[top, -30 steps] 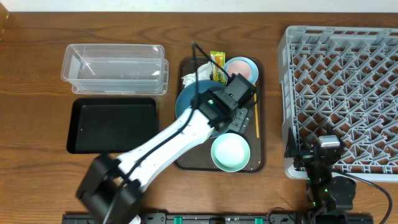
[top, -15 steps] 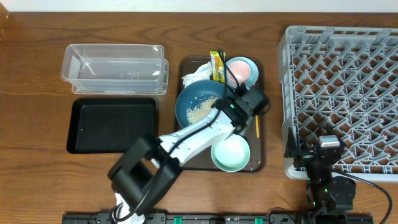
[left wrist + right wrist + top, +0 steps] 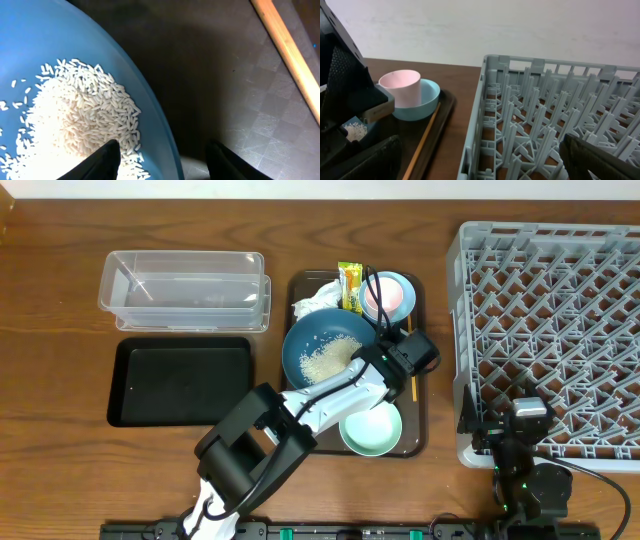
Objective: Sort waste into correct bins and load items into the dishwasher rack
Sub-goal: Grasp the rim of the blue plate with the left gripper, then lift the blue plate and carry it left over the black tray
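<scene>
Far on your left, the clear container (image 3: 185,288) sits at the back of the table. The black tray (image 3: 180,380) sits just in front of it. Next comes the brown tray (image 3: 412,442) in the middle. At its back left corner lies the white tissue (image 3: 312,304), and the yellow-green wrapper (image 3: 350,286) lies just beside it. The big blue plate (image 3: 320,330) sits on the brown tray with the heap of rice (image 3: 325,360) on it. Your left gripper (image 3: 162,145) is down at the right edge of that plate. Its fingers are spread, one over the rice and one outside the plate. The rim is in the gap between them, and you can see space on each side of it. The pink cup (image 3: 378,298) stands in a light-blue bowl (image 3: 402,284) at the back right of the brown tray. The other bowl (image 3: 371,427) sits at the front. The orange stick (image 3: 413,383) lies along the brown tray's right side. Then comes the grey rack (image 3: 550,330) on your right. Your right gripper (image 3: 480,145) is at the rack's front left corner, with its fingers spread wide.
</scene>
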Tool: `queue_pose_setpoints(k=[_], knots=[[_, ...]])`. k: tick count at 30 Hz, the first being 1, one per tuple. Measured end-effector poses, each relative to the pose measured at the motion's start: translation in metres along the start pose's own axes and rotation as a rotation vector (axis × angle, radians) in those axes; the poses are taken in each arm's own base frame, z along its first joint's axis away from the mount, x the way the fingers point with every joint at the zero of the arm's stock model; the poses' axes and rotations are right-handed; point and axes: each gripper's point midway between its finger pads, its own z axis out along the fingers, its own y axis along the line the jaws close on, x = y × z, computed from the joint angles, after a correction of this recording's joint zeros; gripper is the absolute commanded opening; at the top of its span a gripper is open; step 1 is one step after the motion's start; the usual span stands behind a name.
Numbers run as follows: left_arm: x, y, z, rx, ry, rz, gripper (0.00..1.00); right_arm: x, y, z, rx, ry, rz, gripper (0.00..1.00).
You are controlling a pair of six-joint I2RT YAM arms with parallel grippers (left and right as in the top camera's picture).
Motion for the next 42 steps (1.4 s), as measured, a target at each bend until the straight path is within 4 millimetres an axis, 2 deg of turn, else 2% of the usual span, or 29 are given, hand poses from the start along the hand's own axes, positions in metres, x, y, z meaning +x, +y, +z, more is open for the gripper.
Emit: queue_pose_setpoints(k=[5, 9, 13, 17, 23, 27, 33, 36, 38, 42], knots=[[-0.001, 0.002, 0.0, -0.014, -0.005, 0.0, 0.54, 0.0, 0.0, 0.0, 0.0, 0.0, 0.0, 0.99], [-0.002, 0.005, -0.001, -0.03, -0.012, 0.0, 0.44, 0.0, 0.0, 0.0, 0.0, 0.0, 0.0, 0.99], [-0.003, 0.005, -0.002, -0.034, -0.018, 0.003, 0.39, 0.0, 0.0, 0.0, 0.0, 0.0, 0.0, 0.99], [-0.005, 0.001, -0.008, -0.028, -0.031, 0.009, 0.26, 0.0, 0.0, 0.0, 0.0, 0.0, 0.0, 0.99], [-0.005, 0.0, -0.009, -0.028, -0.034, 0.011, 0.19, 0.0, 0.0, 0.0, 0.0, 0.0, 0.0, 0.99], [-0.005, -0.001, -0.009, -0.027, -0.034, 0.012, 0.07, 0.0, 0.0, 0.0, 0.0, 0.0, 0.0, 0.99], [-0.005, -0.001, -0.011, -0.025, -0.036, 0.014, 0.06, 0.0, 0.0, 0.0, 0.0, 0.0, 0.0, 0.99], [-0.01, -0.001, -0.019, -0.017, -0.056, 0.008, 0.06, 0.0, 0.0, 0.0, 0.0, 0.0, 0.0, 0.99], [-0.016, -0.002, -0.032, 0.001, -0.081, -0.003, 0.06, 0.0, 0.0, 0.0, 0.0, 0.0, 0.0, 0.99], [-0.031, 0.003, -0.072, 0.038, -0.157, -0.061, 0.06, 0.0, 0.0, 0.0, 0.0, 0.0, 0.0, 0.99]])
